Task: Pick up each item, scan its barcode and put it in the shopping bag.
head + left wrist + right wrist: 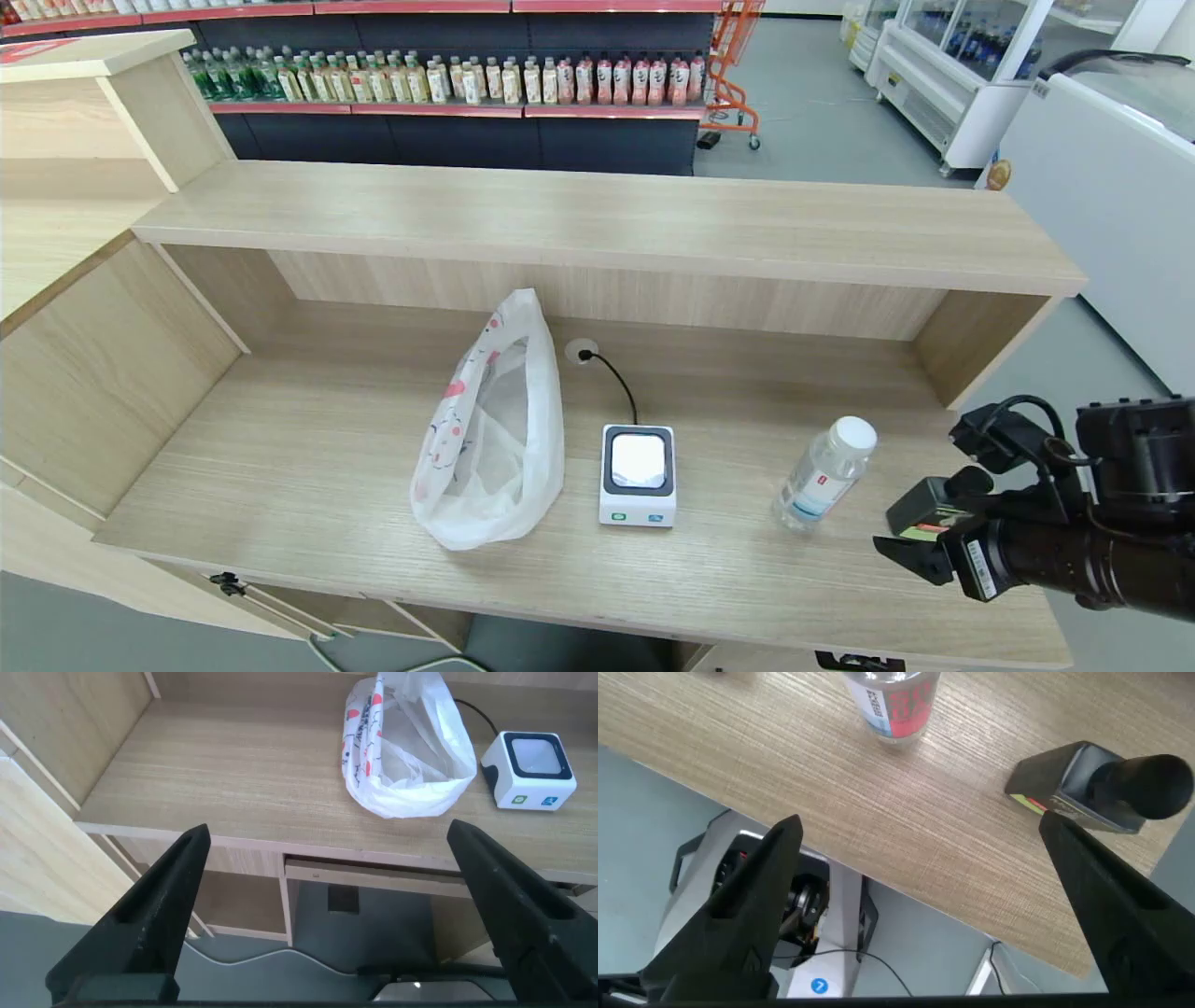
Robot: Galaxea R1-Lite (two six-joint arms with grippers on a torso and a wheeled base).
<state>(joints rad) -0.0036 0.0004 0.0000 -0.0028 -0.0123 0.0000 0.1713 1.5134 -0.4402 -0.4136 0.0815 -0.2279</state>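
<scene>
Two pincers, both spread wide and holding nothing: the left gripper (329, 840) hangs before the pale, wood-grain counter (308, 467), and the right gripper (923, 831) hangs over its near edge. The water bottle (826, 474) is a clear plastic cylinder with a white cap. It stands on its base at lower right of the head frame, long axis upright, cap up. The shopping bag (490, 439), thin crinkled white plastic, slumps at centre. Beside it is the scanner (638, 474), a small white cube with its glossy window facing up.
</scene>
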